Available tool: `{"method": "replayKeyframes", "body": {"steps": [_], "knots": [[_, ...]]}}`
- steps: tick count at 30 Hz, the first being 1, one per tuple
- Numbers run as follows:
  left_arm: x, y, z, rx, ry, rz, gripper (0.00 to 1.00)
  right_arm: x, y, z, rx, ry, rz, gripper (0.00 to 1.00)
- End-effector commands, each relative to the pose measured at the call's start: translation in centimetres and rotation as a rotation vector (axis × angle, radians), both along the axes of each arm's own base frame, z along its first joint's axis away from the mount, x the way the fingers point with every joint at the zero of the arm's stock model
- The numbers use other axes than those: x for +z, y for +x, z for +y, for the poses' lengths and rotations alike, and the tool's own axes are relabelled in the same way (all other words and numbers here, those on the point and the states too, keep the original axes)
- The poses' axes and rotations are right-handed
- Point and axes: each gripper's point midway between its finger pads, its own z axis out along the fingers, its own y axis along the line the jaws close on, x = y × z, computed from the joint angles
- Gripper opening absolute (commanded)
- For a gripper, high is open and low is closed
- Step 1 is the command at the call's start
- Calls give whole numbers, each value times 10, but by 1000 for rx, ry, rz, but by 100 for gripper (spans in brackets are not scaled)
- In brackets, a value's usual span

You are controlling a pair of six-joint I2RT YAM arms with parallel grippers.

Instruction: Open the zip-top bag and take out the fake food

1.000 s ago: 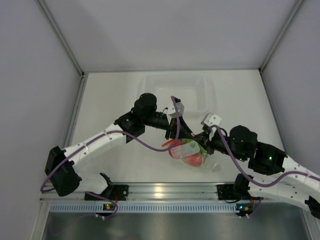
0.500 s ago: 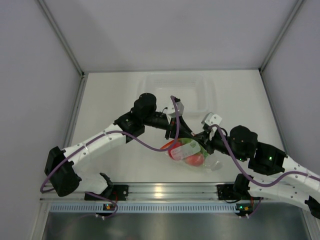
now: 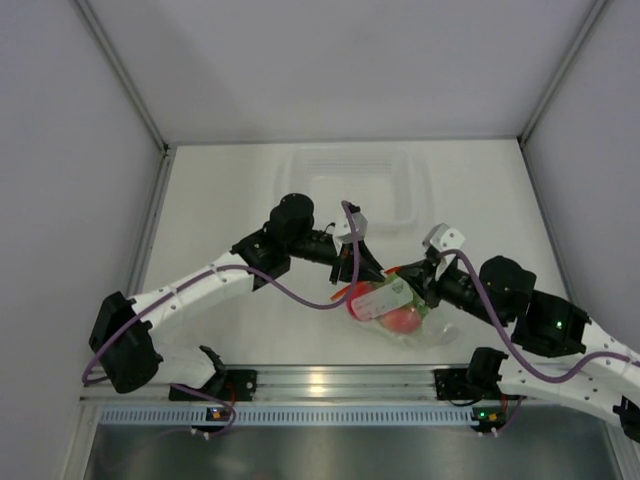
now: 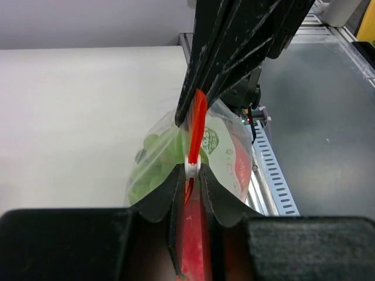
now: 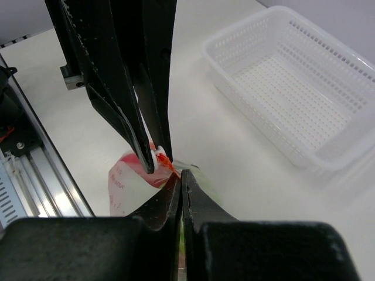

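Zip-top bag (image 3: 378, 300) edge pinched in both jaws; basket (image 3: 350, 185) well apart.

From above, we cannot tell the fake food (image 3: 398, 318) apart inside the zip-top bag (image 3: 425, 335); only two red lumps and a pale green patch show through the plastic; the left gripper (image 3: 375, 274) and the right gripper (image 3: 402, 276) cover its top edge, and their tips are too small to judge there; the right arm (image 3: 560, 335) runs off the right edge; from the left wrist, the green grape bunch (image 4: 149, 167) is blurred and the label print (image 4: 210, 140) unreadable; from the right wrist, the fingers (image 5: 202, 205) hide most of the bag; the perforated tray (image 5: 304, 111) is cut by the right edge.
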Motion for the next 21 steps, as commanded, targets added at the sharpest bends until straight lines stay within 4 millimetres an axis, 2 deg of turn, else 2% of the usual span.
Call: {"method": "replayKeyframes", "body": {"steps": [1, 9, 12, 21], "knots": [[-19, 4, 6, 23, 27, 1, 0, 43, 6, -10, -58, 137, -74, 0], [-60, 29, 30, 157, 107, 71, 0, 45, 7, -35, -134, 134, -84, 0], [-70, 48, 38, 277, 137, 96, 0, 45, 11, -43, -178, 125, -87, 0], [-91, 69, 75, 587, 177, 121, 0, 55, 11, -65, -261, 206, -77, 0]]}}
